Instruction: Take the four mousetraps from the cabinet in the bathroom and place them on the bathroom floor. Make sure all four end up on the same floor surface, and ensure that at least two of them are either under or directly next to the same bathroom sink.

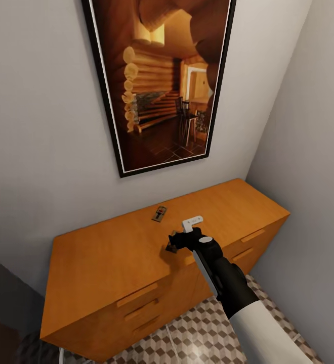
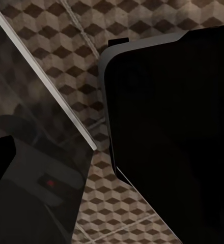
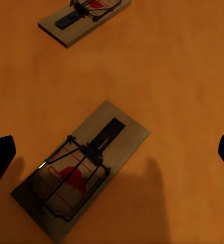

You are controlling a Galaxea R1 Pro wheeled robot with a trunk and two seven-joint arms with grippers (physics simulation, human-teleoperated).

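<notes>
Right wrist view, open right gripper (image 3: 112,152) above mousetrap (image 3: 81,170) (another mousetrap (image 3: 84,18) beyond), cabinet (image 3: 183,76) top

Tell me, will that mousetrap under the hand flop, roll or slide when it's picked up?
The near mousetrap looks like a flat wooden board, so it is probably stiff and won't roll. It lies flush on the smooth cabinet top, so it may slide when nudged. Its thin wire parts look easy to snag. The right hand is open above it.
</notes>
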